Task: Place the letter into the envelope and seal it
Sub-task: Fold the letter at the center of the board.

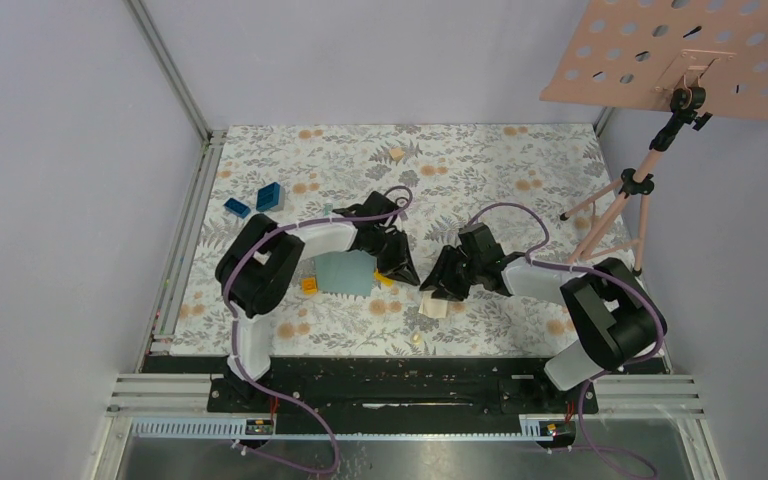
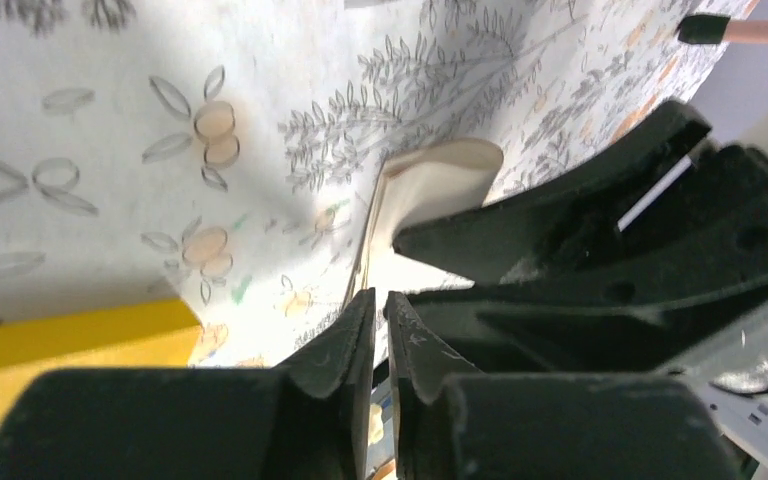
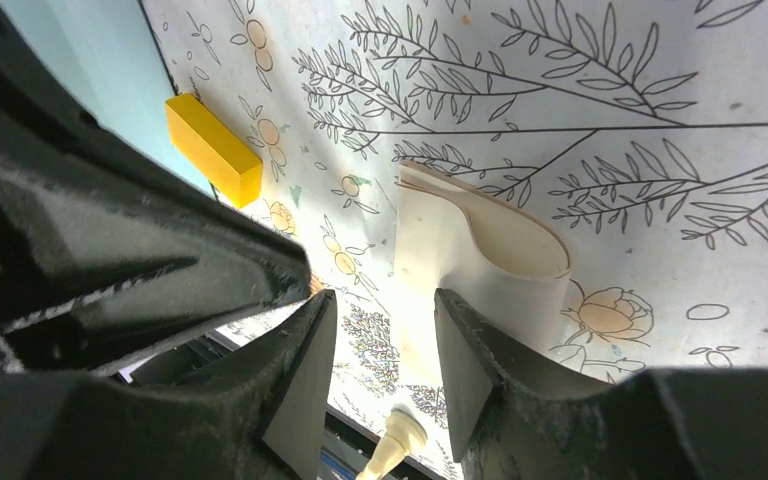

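Right tool stands open, its two black fingers clearly apart and gripping nothing. From the right wrist, the gap between them frames the thin cream-beige paper letter. It lies just beyond the fingertips on the white worktop, which is printed with grey leaves and orange flowers. The letter's far end curls up off the surface in a loose roll. To its left in that view sits a small yellow rectangular block, just beside the edge of the flat muted teal paper envelope.

Left tool has its fingers drawn almost together, with only a thin slit between the tips and nothing in it. From the left wrist the letter shows ahead of the tips, curled, with a black finger of the right tool crossing in front of it.

From above, both arms reach inward and the left tool and right tool sit close together near the middle of the worktop. The letter lies just on the near side of the right tool. It is apart from the envelope, which lies flat and partly under the left arm. Two small blue blocks rest well apart from these, towards the far left. A pink perforated board on a tripod stand rises at the far right
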Controlling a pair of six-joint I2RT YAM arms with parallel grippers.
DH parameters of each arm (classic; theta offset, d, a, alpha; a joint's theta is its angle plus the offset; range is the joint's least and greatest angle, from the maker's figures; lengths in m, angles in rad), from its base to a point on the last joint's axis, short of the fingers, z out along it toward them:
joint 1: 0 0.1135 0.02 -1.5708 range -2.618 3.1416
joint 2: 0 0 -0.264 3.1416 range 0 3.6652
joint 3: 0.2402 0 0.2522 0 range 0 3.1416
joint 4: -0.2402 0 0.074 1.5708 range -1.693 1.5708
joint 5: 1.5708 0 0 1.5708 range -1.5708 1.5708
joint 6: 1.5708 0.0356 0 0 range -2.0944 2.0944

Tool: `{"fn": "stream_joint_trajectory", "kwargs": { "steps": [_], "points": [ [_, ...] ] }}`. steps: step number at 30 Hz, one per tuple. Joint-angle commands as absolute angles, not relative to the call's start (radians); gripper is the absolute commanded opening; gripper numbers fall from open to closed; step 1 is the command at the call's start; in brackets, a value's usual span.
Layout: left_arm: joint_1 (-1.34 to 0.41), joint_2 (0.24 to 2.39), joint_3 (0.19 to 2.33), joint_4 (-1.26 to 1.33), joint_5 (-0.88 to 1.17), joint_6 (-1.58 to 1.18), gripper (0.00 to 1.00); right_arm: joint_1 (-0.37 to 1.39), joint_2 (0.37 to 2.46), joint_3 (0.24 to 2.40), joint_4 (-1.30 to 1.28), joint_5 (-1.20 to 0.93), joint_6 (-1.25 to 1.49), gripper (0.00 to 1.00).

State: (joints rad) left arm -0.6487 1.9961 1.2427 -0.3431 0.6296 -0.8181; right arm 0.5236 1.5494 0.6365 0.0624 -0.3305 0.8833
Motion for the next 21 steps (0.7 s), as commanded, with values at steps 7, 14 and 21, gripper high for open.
{"fn": "stream_joint_trajectory", "kwargs": {
  "steps": [7, 14, 21],
  "points": [
    [-0.674, 1.866, 1.06, -0.233, 0.623, -0.837, 0.11, 0.529, 1.582, 0.629, 0.036, -0.212, 0.899, 0.32],
    [-0.735, 1.85, 1.014, -0.163, 0.637, -0.851, 0.28, 0.529, 1.576, 0.624, 0.03, -0.195, 0.901, 0.19],
    [-0.772, 1.858, 1.049, -0.164, 0.575, -0.872, 0.29, 0.528, 1.585, 0.624, 0.036, -0.198, 0.904, 0.1]
  ]
}}
